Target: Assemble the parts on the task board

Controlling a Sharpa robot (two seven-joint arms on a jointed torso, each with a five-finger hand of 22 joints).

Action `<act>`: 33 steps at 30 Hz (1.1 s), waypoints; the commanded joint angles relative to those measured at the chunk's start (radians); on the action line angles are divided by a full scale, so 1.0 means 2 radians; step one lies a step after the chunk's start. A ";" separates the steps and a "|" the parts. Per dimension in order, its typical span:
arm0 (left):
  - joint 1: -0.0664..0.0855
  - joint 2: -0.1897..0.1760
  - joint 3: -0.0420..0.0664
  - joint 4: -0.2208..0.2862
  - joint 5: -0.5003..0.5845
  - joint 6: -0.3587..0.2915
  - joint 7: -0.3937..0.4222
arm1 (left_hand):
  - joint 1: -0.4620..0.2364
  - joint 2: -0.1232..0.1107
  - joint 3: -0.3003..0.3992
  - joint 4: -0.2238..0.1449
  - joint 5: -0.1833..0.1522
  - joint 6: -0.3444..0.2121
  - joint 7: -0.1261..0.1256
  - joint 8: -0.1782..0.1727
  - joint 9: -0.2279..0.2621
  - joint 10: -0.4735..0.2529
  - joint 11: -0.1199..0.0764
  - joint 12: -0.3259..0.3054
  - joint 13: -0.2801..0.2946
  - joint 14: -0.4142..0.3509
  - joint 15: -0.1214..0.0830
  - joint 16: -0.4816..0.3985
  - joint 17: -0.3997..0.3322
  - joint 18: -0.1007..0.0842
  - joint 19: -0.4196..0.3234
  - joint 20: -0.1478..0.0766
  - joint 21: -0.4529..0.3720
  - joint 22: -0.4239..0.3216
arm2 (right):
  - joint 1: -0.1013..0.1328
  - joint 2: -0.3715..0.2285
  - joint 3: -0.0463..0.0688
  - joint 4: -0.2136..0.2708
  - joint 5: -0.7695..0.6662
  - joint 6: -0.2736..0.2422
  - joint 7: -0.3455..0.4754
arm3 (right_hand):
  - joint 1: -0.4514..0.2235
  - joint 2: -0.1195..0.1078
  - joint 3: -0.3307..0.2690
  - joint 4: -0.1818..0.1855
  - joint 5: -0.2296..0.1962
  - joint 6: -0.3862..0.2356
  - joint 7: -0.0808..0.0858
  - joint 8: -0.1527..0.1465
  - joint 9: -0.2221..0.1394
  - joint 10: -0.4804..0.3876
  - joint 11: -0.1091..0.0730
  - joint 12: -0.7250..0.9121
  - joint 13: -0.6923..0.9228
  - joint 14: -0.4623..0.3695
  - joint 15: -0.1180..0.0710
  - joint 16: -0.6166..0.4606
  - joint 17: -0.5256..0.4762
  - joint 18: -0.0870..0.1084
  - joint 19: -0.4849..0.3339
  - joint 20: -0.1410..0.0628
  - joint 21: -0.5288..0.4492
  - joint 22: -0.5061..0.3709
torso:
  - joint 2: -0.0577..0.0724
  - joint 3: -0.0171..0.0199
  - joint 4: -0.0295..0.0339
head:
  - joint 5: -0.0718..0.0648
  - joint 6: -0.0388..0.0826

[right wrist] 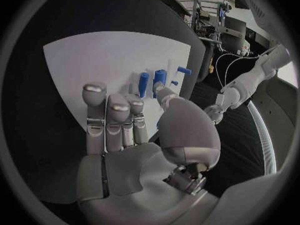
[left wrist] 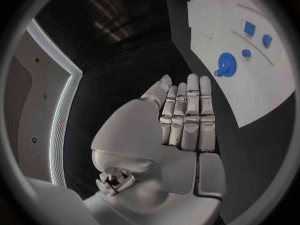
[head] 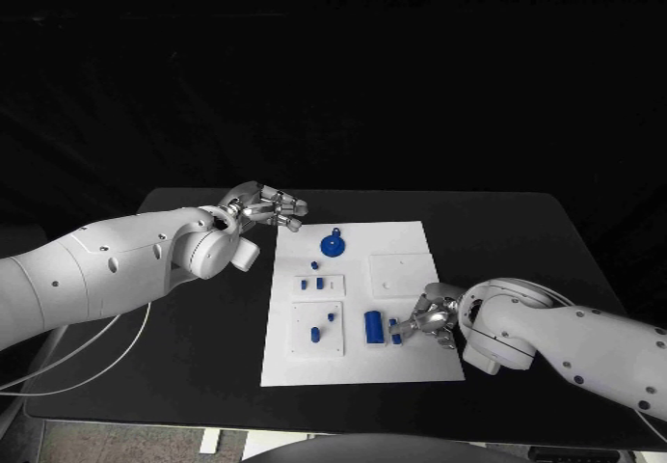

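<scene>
The white task board [head: 417, 236] lies mid-table. On it are a blue gear-like part [head: 333, 245], small blue pegs [head: 317, 284], a blue part in a raised plate [head: 315, 334], a larger blue cylinder [head: 374, 327] and a small blue piece [head: 396, 331] beside it. My right hand [head: 433, 314] hovers at the board's right edge, fingers extended, thumb tip close to the blue cylinder [right wrist: 160, 77]; whether it touches is unclear. My left hand [head: 264, 205] hovers off the board's far left corner, holding nothing, fingers straight side by side [left wrist: 187, 110]. The gear [left wrist: 226, 65] lies ahead of it.
The black table [head: 515, 231] surrounds the board, with bare surface to the right and at the far side. A white cable [head: 84, 347] loops below my left arm, near the table's left edge.
</scene>
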 commanded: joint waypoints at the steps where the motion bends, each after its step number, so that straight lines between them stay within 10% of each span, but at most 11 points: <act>1: 0.000 0.000 0.000 0.002 0.003 0.007 0.002 | 0.001 -0.004 0.000 0.002 -0.001 -0.005 0.000 -0.001 0.000 -0.003 0.001 -0.001 0.000 -0.001 0.004 0.002 0.001 -0.001 0.005 0.000 -0.001 0.000 | -0.001 -0.004 0.000 0.004 0.005 0.004 0.020 | 0.014 0.001 0.001 -0.005 -0.001 -0.004 0.000 0.000 0.000 -0.001 0.002 -0.002 -0.001 -0.001 -0.003 -0.002 0.000 0.001 0.027 -0.003 -0.002 0.033 | 0.000 0.0000 -0.0001 | 0.000 0.000; 25: 0.000 0.000 0.000 0.002 0.003 0.008 0.000 | 0.001 -0.004 0.000 0.002 -0.001 -0.005 0.000 -0.001 0.000 -0.003 0.001 -0.001 0.000 -0.001 0.004 0.002 0.001 -0.001 0.005 0.000 -0.001 0.000 | -0.008 -0.015 0.000 0.009 0.007 0.030 0.025 | 0.043 0.020 -0.007 -0.072 0.000 -0.004 0.001 0.000 0.000 -0.004 0.004 0.003 -0.004 0.000 -0.001 -0.002 0.001 0.003 0.027 0.000 -0.001 0.035 | 0.000 -0.0001 0.0002 | -0.001 -0.002; 33: 0.000 -0.001 0.000 0.002 0.003 0.009 0.000 | 0.001 -0.004 0.000 0.002 -0.001 -0.005 0.000 -0.001 0.000 -0.003 0.001 -0.001 0.000 -0.001 0.004 0.002 0.001 -0.001 0.005 0.000 -0.001 0.000 | -0.009 -0.008 0.000 0.000 -0.001 0.013 0.011 | 0.032 0.047 0.009 -0.079 -0.001 -0.003 -0.002 0.000 0.000 -0.001 0.001 0.007 -0.002 0.000 -0.003 -0.001 0.002 0.001 0.028 -0.002 0.001 0.035 | 0.000 -0.0002 0.0001 | -0.002 -0.004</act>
